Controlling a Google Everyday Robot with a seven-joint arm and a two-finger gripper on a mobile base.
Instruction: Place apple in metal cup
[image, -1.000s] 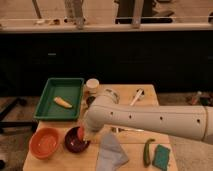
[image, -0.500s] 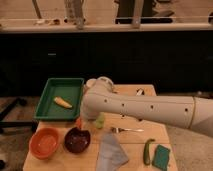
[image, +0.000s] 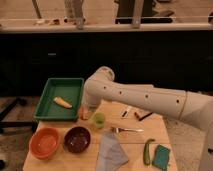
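The arm has swung up and back from the table's centre, uncovering the green cup and fork. The gripper now points down at the tray's right edge; whether it is wide, narrow or holding cannot be told. Its fingers show as an orange patch, just left of the green cup. A banana lies in the tray. Two bowls, a cloth and a sponge line the near edge.
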